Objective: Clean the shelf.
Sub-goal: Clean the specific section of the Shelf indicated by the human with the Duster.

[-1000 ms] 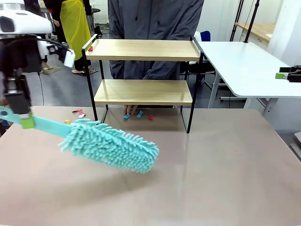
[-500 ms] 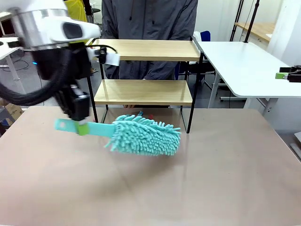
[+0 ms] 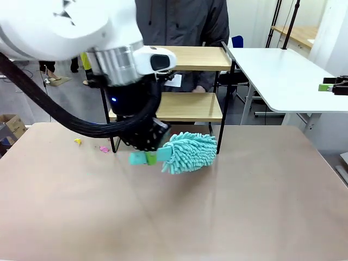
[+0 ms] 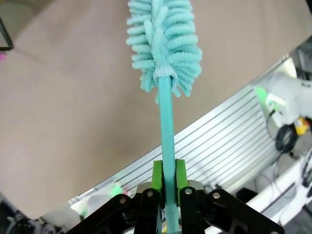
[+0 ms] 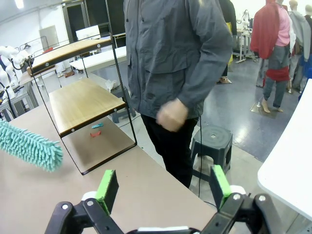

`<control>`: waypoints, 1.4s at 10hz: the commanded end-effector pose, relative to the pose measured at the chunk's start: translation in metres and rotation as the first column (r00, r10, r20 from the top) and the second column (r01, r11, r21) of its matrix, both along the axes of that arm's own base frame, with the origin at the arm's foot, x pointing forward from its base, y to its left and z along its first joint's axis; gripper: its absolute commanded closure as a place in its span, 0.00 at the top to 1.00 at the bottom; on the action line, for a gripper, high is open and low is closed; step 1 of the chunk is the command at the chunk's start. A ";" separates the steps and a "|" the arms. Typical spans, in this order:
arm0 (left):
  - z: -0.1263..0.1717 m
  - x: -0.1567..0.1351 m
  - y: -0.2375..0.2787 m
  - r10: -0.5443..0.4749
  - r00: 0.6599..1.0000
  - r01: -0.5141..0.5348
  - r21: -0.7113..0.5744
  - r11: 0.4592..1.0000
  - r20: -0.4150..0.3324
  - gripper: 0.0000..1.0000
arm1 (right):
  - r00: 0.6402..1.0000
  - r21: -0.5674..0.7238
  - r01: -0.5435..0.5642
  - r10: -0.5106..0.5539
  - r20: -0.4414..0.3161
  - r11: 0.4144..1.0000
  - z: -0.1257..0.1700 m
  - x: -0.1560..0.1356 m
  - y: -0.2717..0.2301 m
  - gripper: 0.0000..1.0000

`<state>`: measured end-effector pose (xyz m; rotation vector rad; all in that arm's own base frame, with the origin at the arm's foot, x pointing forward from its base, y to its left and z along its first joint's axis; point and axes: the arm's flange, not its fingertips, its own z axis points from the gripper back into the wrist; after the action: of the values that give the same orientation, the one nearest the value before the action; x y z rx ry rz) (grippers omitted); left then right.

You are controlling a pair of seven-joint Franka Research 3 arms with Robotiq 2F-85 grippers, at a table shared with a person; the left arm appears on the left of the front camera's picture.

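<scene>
My left arm (image 3: 81,27) blocks the left half of the small 2-tier shelf (image 3: 190,106), light wooden boards on a black metal frame, at the beige table's (image 3: 255,206) far edge. My left gripper (image 4: 168,171) is clamped on the thin handle of the fluffy teal microfibre duster (image 3: 189,152), whose head is by the shelf's right front leg. My right gripper (image 5: 161,184) gapes wide, empty. A grey-jacketed person (image 5: 175,53) stands behind the shelf.

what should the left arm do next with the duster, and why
Probably ease the duster forward under the shelf: the left gripper is shut on its handle, its head hangs just in front, and small scraps lie beneath the lower board.
</scene>
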<state>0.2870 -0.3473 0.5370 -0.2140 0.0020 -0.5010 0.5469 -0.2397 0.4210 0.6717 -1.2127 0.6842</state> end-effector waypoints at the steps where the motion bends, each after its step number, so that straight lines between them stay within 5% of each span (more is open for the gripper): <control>1: -0.004 0.005 -0.016 0.088 0.996 -0.088 -0.036 0.995 0.008 0.13 | 1.000 -0.008 0.000 0.000 0.002 1.000 0.002 0.001 0.002 1.00; 2: -0.003 0.003 -0.019 0.126 0.991 -0.128 0.021 0.992 0.052 0.13 | 1.000 -0.008 0.000 0.000 0.002 1.000 0.002 0.001 0.002 1.00; 3: -0.007 0.005 -0.008 0.041 0.999 -0.041 -0.011 0.999 0.001 0.13 | 1.000 -0.008 0.000 0.000 0.002 1.000 0.002 0.001 0.002 1.00; 5: -0.007 0.005 -0.008 0.041 0.999 -0.041 -0.011 0.999 0.001 0.13 | 1.000 -0.008 0.000 0.000 0.002 1.000 0.002 0.001 0.002 1.00; 8: -0.031 0.011 -0.041 0.170 0.984 -0.167 -0.058 0.984 0.045 0.13 | 1.000 -0.008 0.000 0.000 0.002 1.000 0.002 0.001 0.002 1.00; 14: -0.100 0.036 -0.101 0.414 0.882 -0.385 -0.165 0.908 0.226 0.13 | 1.000 -0.008 0.000 0.000 0.002 1.000 0.002 0.001 0.002 1.00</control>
<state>0.3172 -0.4308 0.4455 -0.2981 -0.2632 -0.1556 0.5469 -0.2398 0.4210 0.6716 -1.2127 0.6842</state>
